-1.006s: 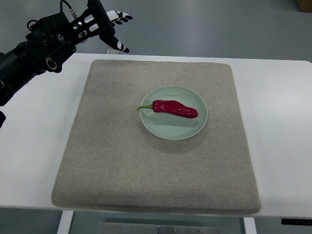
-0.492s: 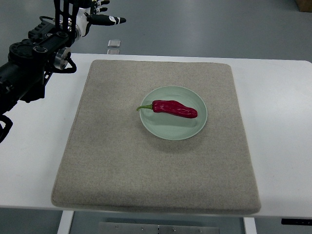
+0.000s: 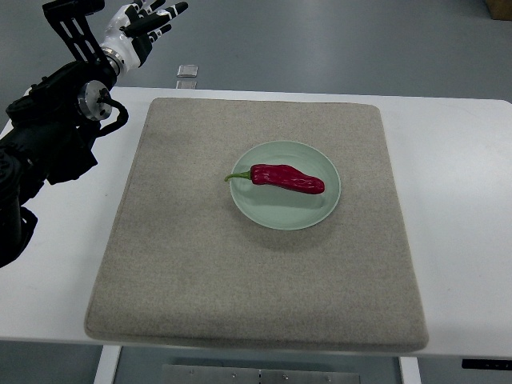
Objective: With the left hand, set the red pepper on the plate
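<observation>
A red pepper (image 3: pixel 286 178) with a green stem lies across the pale green plate (image 3: pixel 272 211), stem pointing left. The plate sits near the middle of the grey mat (image 3: pixel 200 264). My left hand (image 3: pixel 146 21) is raised at the top left, beyond the table's far edge, well away from the plate. Its fingers are spread and hold nothing. The black left arm (image 3: pixel 48 136) runs down the left edge. The right arm is out of view.
The mat lies on a white table (image 3: pixel 464 208). A small metal object (image 3: pixel 187 71) lies on the floor beyond the far table edge, near the left hand.
The left arm has drawn back to the left and up. The hand has turned and lifted toward the top left corner. The pepper and plate have not moved.
</observation>
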